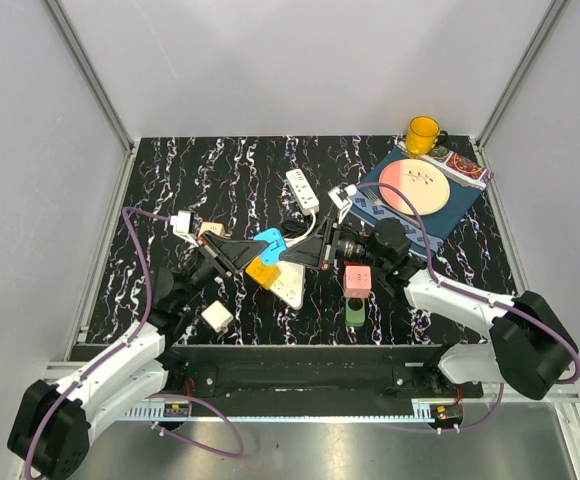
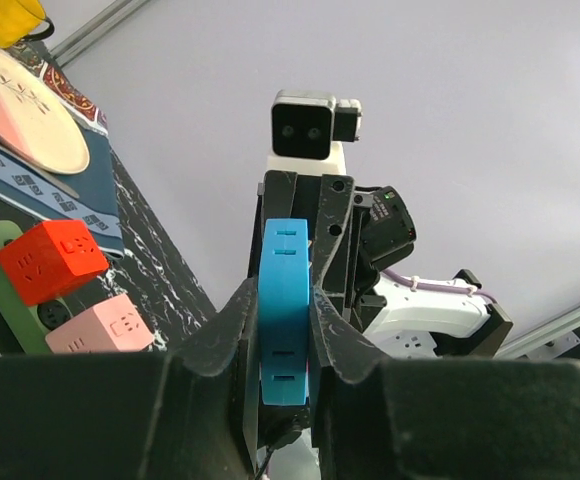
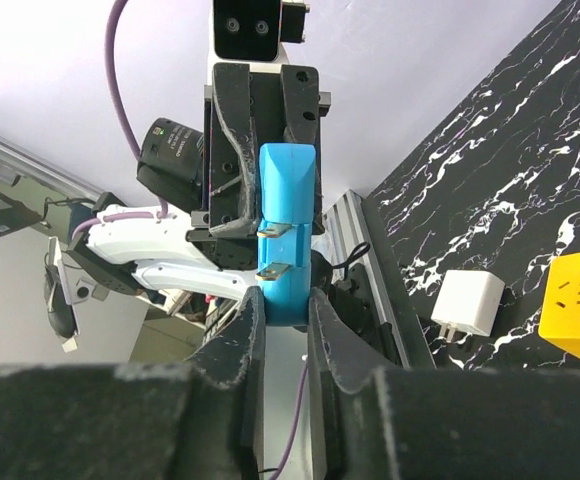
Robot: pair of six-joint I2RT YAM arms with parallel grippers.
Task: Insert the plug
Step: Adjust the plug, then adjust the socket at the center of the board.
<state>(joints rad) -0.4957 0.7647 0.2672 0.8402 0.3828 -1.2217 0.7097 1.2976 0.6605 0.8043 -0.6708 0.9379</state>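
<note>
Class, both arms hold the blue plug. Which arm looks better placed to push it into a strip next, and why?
Probably the left. Left fingers and right fingers both clamp the blue plug, but its prongs show clear in the right wrist view, pointing away from the left hand.

On my feed the black marbled surface (image 1: 220, 170) carries a yellow mug (image 1: 423, 134) at one o'clock, in the far corner. At the mug's five o'clock lies a patterned packet (image 1: 463, 166), beside a pink-and-cream plate (image 1: 416, 185) that rests on a blue mat (image 1: 445, 212). Just off centre, toward five o'clock, I see a pink block (image 1: 357, 279) with a green base (image 1: 355, 312) at its six o'clock. A white charger (image 1: 216, 317) lies at seven o'clock.
</note>
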